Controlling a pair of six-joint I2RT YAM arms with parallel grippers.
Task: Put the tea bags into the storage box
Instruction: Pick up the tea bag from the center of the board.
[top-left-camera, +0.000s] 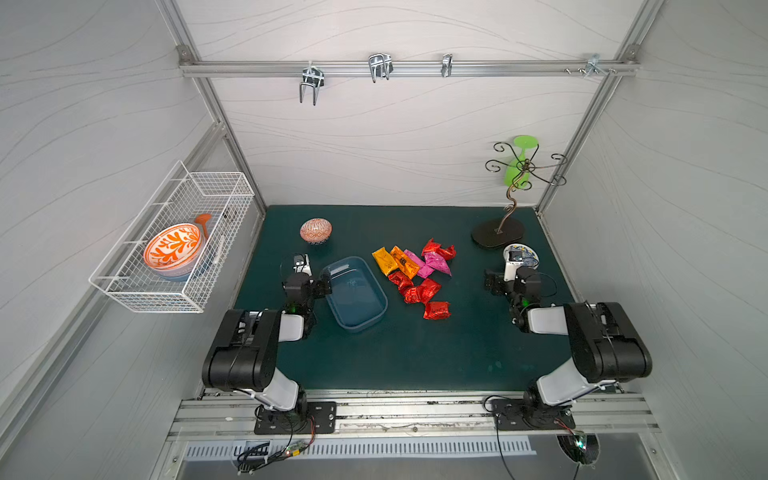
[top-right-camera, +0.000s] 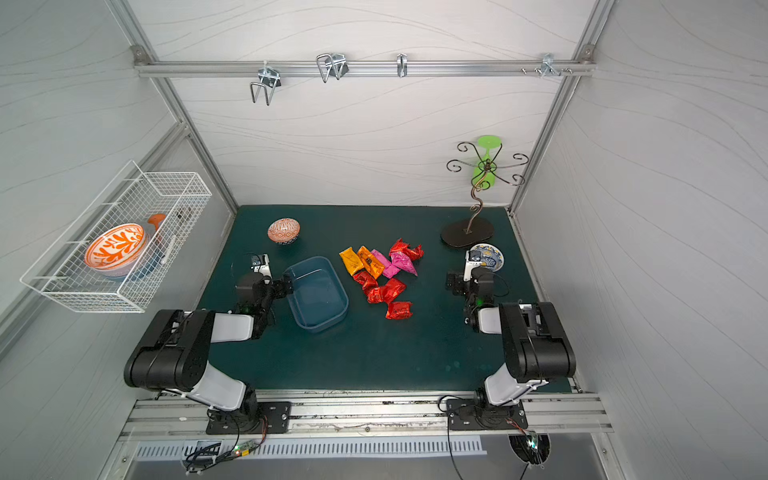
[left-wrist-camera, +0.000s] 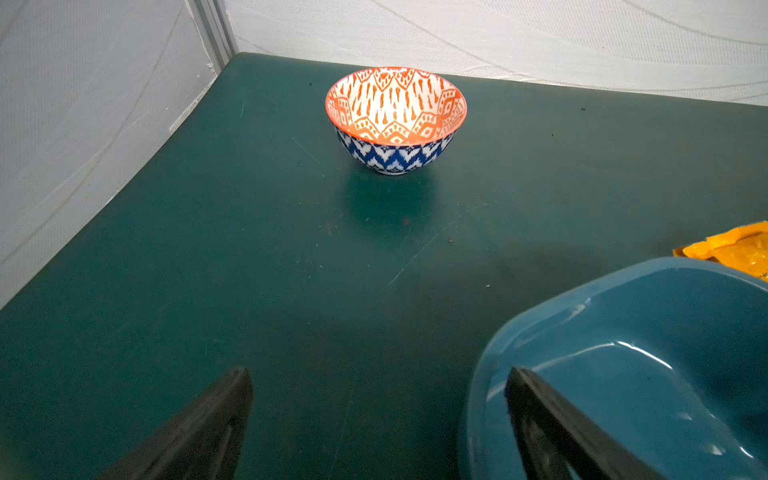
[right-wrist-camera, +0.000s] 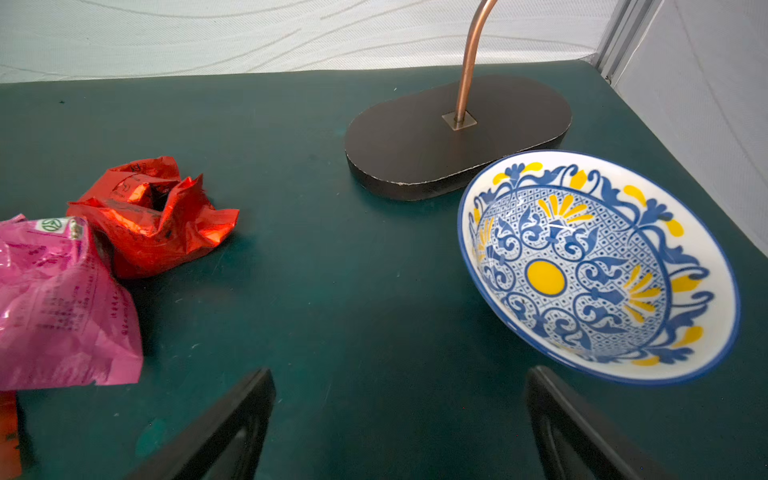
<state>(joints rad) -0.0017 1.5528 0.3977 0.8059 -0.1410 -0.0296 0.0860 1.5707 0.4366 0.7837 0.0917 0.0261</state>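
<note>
Foil tea bags (top-left-camera: 415, 270), crinkled, light and slippery we judge, lie heaped on the worktop (top-left-camera: 415, 357) just beside the empty storage box (top-left-camera: 355, 297); left pincer (left-wrist-camera: 380, 372) and right pincer (right-wrist-camera: 399, 372) stand released and empty; we would pinch a sealed edge.

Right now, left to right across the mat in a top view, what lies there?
Orange patterned ceramic bowl, shallow blue plastic storage box, pile of shiny foil tea bags, blue-and-yellow patterned dish.
</note>
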